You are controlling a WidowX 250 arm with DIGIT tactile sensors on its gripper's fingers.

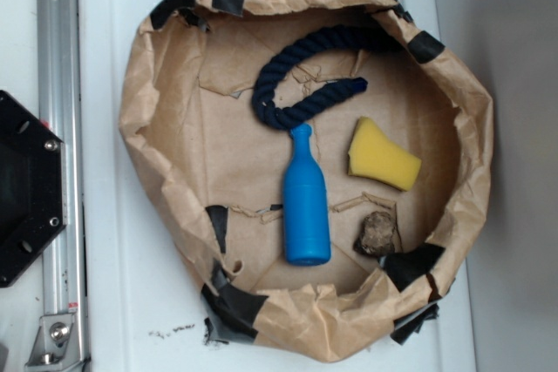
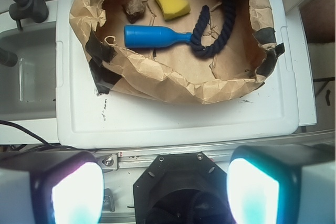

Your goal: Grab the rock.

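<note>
The rock (image 1: 377, 233) sits low in the paper-lined basket (image 1: 157, 154), just beside the blue bottle (image 1: 306, 202) and right under the yellow sponge (image 1: 380, 156). Looks hard, rough and dense, so it shouldn't slip; I'd pinch across its narrower sides. The crumpled wall hugs 1 side, so straight down is the only open way in. The hand (image 2: 165, 190) is spread wide, empty, well back over the counter (image 2: 184, 114).

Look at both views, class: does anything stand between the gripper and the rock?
Yes. The near paper wall and the blue bottle lie between the open gripper and the rock. From above, nothing covers the rock.
</note>
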